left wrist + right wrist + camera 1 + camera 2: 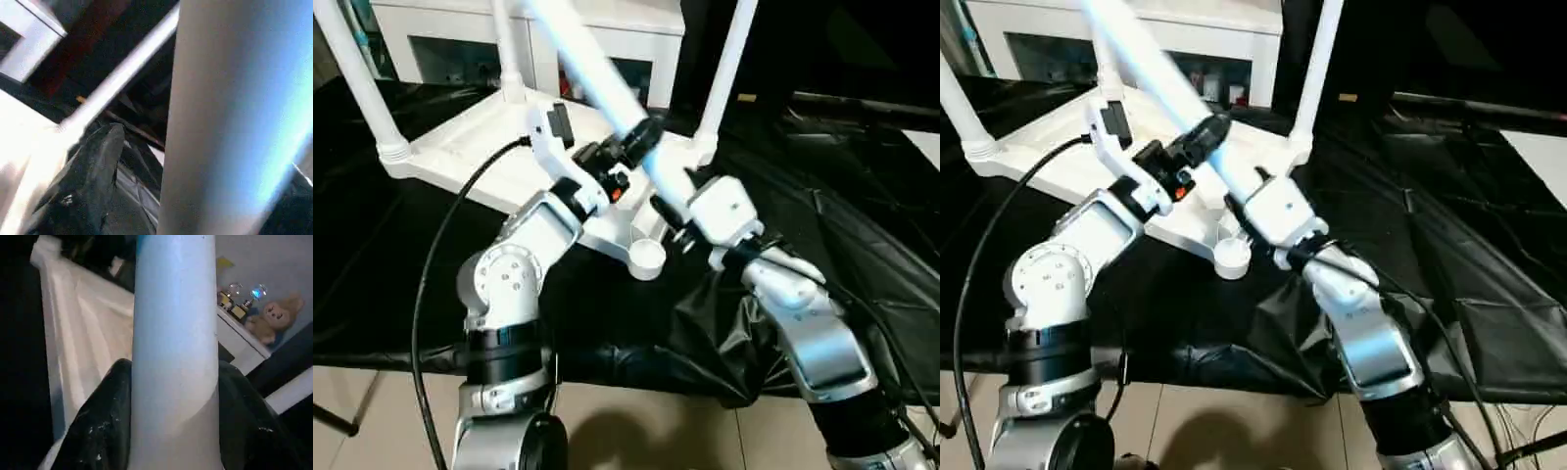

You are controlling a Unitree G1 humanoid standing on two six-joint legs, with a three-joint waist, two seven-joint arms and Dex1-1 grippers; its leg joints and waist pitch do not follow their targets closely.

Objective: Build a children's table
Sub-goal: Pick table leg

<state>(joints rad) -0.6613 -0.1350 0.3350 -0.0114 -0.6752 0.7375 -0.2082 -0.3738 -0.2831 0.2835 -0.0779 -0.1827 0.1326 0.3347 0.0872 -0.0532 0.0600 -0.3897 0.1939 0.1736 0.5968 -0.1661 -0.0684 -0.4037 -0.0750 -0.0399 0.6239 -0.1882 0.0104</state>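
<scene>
The children's table lies upside down on the black sheet, its white tabletop showing the ribbed underside. Three white legs stand upright in corner sockets: left, back, right. A fourth leg slants up to the left over the near corner. My right gripper is shut on its lower end, both fingers pressed to the tube. My left gripper sits round the leg higher up, open, one finger standing off the tube. The near socket holds nothing.
A white cabinet with glass doors stands behind the work table. The black sheet bunches at the front edge, with tiled floor below. A black cable loops beside my left arm.
</scene>
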